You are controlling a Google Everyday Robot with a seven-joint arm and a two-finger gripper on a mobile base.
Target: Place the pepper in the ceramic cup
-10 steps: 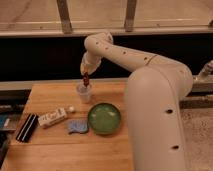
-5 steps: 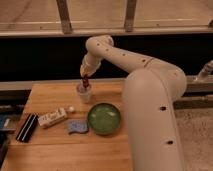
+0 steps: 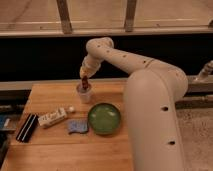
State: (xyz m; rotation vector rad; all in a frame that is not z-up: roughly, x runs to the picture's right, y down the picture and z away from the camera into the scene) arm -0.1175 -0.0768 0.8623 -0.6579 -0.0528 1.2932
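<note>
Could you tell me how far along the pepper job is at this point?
Done: the pepper is picked up and carried to the ceramic cup. In hand: the claw holds it directly above the cup, tip at the rim. Left: releasing it inside and withdrawing.

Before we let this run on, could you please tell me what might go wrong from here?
The tool holds the slender dark red pepper right above the small pale ceramic cup, with its tip at the rim. Released off-centre, the pepper could catch the rim and fall onto the wooden table. The narrow cup might also tip if the tool presses down on it.
</note>
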